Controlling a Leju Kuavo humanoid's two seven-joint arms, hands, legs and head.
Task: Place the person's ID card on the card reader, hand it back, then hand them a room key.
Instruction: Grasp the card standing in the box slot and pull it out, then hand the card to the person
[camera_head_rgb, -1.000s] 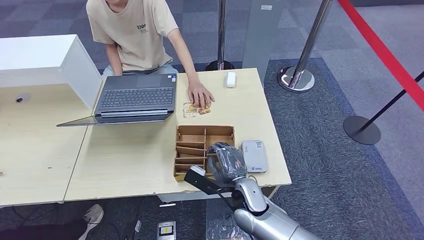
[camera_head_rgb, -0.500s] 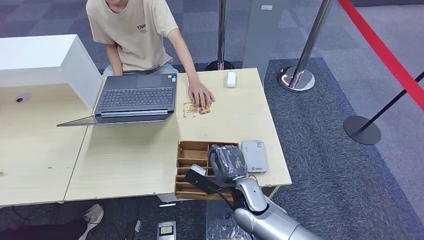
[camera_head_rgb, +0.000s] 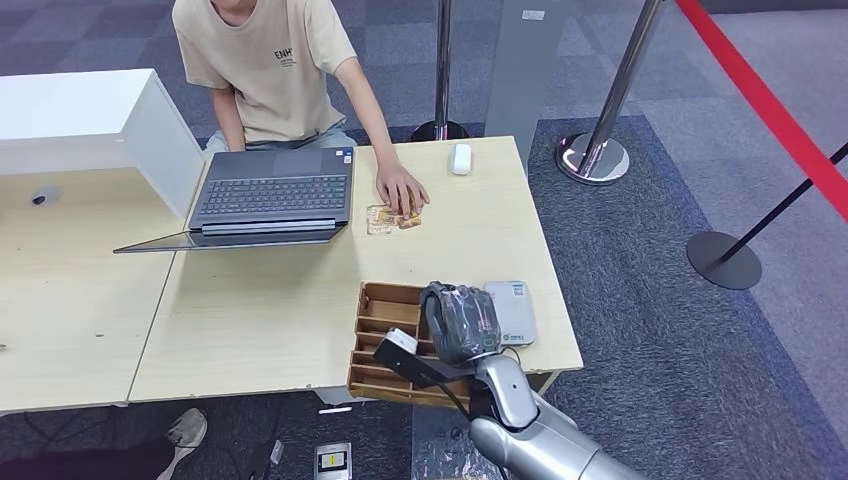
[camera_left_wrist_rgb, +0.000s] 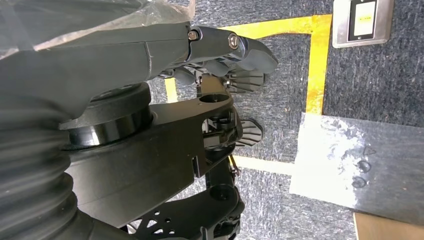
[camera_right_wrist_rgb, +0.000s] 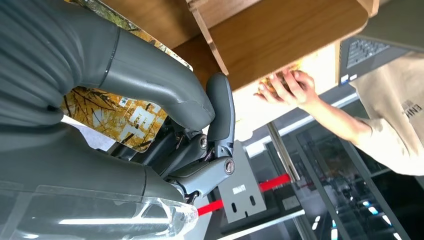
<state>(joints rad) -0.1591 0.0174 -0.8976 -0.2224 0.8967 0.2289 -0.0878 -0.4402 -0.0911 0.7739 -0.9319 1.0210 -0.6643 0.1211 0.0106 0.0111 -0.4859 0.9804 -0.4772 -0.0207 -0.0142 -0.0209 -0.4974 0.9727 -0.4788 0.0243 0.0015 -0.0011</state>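
I have the right hand (camera_head_rgb: 458, 322) over the tray (camera_head_rgb: 380, 345), pinching a room key (camera_right_wrist_rgb: 117, 117). The person's hand (camera_head_rgb: 402, 190) covers the ID card (camera_head_rgb: 385, 216). Key stage, I judge; next, carry far-left.

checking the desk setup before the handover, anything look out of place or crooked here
Yes: the wooden card tray sits askew, and its near edge hangs past the table edge. The right hand is over it, holding a card with a yellow leaf pattern. The card reader lies flat beside it.
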